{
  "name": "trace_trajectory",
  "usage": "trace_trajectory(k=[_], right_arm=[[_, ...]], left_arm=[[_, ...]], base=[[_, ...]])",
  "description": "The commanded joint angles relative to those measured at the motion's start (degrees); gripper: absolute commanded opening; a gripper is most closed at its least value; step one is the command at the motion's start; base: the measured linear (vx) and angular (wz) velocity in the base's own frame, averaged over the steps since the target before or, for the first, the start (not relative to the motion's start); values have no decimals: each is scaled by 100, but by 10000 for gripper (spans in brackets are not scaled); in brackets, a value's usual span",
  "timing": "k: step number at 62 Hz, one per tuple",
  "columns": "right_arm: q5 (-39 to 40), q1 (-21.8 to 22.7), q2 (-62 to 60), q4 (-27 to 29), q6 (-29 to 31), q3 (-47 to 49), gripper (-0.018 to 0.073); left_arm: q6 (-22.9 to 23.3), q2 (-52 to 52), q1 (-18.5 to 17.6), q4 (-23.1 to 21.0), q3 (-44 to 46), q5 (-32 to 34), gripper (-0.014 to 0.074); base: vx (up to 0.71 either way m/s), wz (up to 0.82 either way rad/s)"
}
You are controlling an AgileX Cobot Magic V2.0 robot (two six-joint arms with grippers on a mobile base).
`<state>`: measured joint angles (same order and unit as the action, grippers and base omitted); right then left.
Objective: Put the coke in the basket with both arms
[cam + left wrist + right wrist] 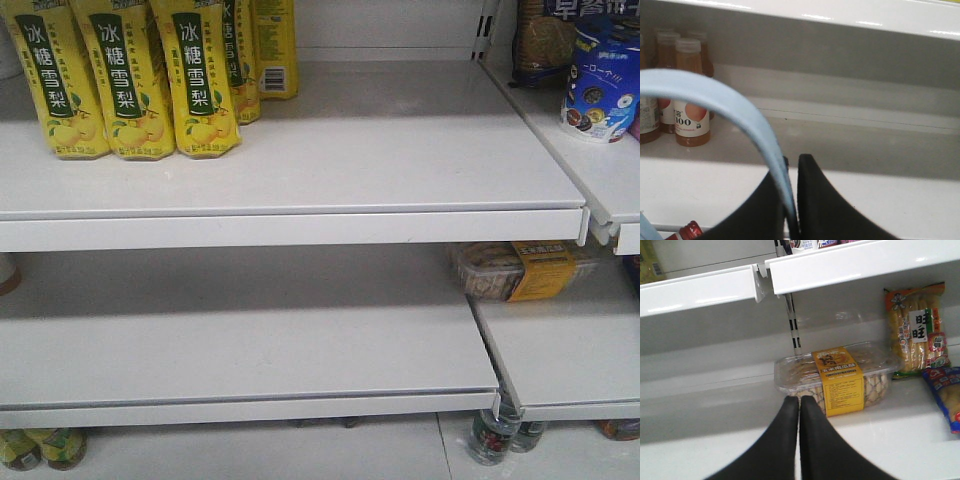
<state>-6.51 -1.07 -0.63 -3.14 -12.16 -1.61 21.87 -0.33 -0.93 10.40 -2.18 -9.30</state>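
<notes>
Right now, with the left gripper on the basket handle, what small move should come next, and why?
Probably keep the left gripper clamped on the basket handle and hold still. A red cap, likely the coke, shows below at the frame's edge, seemingly in the basket. The right gripper is shut and empty, facing a snack box.

Yellow pear-drink bottles (130, 75) stand in a tight row at the upper left of the front view, on the top white shelf (380, 160). A blue snack tub (600, 85) sits at the upper right. On the lower shelf at right lies a clear biscuit box (515, 270) with a yellow band. Small bottles (495, 435) stand below, at the bottom right. In the left wrist view, amber juice bottles (687, 100) cluster at the left. In the right wrist view, a yellow snack pack (917, 330) leans at the right, beside the box.
</notes>
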Motion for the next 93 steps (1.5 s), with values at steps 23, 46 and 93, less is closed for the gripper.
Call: trace_trajectory(k=[23, 46, 93], right_arm=[[402, 48, -74, -359, 50, -50, -5], [402, 48, -74, -400, 55, -44, -5], [402, 48, -74, -400, 55, -44, -5]], left_arm=[[-245, -122, 4, 285, 169, 837, -6], [-245, -122, 4, 285, 169, 837, -6], [-245, -122, 4, 285, 169, 837, -6]], base=[[0, 0], [0, 0], [0, 0]])
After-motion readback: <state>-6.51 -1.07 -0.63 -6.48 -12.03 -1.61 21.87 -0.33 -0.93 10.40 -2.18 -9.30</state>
